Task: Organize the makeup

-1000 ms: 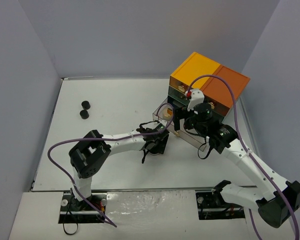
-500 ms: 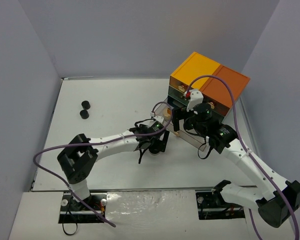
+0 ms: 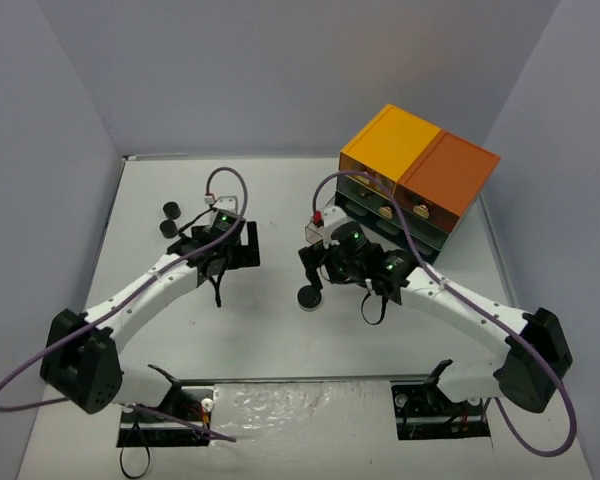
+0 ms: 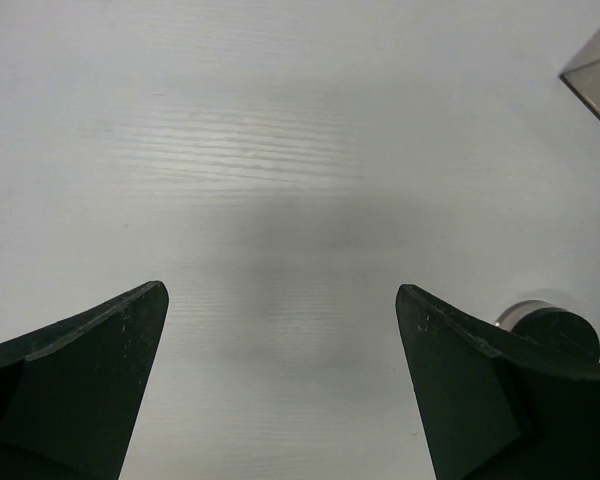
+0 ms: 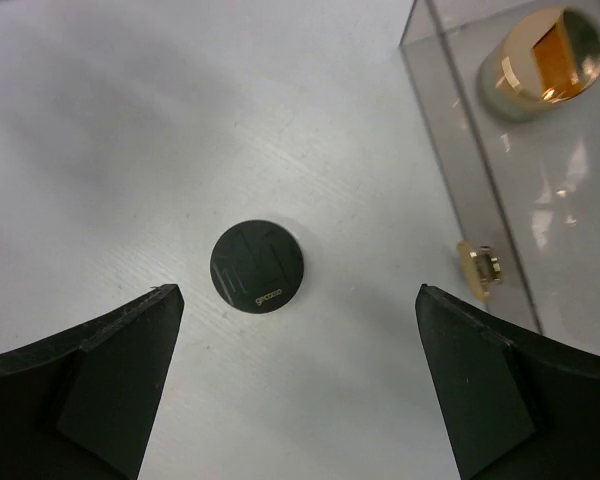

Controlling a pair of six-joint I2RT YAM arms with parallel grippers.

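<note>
**right arm over the centre jar, both grippers spread**

- far left: far-left jars (image 3: 167, 229), two round black ones, sit close together on the table (image 3: 260, 190), near the left wall.
- left gripper (image 4: 280, 288): fingers spread wide, holding nothing, only bare table between them. it hangs just right of that pair, so the left arm is the nearer one for those. its wrist view shows a black jar rim behind one finger, can't tell which jar.
- middle: centre jar (image 5: 257, 267) stands lid-up on the table, alone.
- right gripper (image 5: 295, 292): fingers spread wide, empty, hovering over that jar. in the wrist view the jar lies between the fingers, a bit toward the left finger and slightly ahead of the tips. it's round, so no long axis to line up with. my read: nudge to centre, then drop straight down. the right arm is clearly nearer.
- right: clear drawer (image 5: 450, 150) is pulled out, with a gold round compact (image 5: 540, 50) inside and the knob (image 5: 478, 268) facing the jar. orange-topped drawer box (image 3: 420, 170) is behind it.
</note>
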